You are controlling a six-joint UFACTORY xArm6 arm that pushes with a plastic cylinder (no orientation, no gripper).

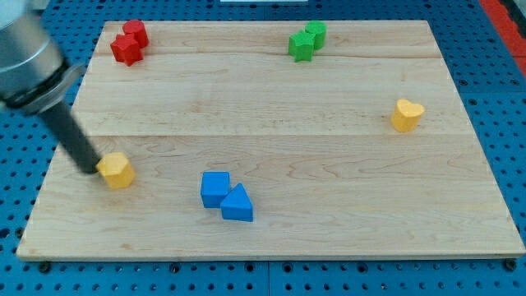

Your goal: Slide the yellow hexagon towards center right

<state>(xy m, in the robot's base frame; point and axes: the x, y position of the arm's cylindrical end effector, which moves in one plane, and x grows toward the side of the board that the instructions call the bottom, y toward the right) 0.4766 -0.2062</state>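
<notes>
The yellow hexagon (117,170) lies on the wooden board (271,140) at the view's lower left. My tip (92,170) is at the hexagon's left side, touching or nearly touching it; the dark rod slants up to the view's upper left. A yellow heart-shaped block (407,114) lies at the view's centre right, far from the hexagon.
A blue cube (215,188) and a blue triangle (237,205) touch each other right of the hexagon at the bottom centre. Two red blocks (130,43) sit at the top left. Two green blocks (306,39) sit at the top, right of centre.
</notes>
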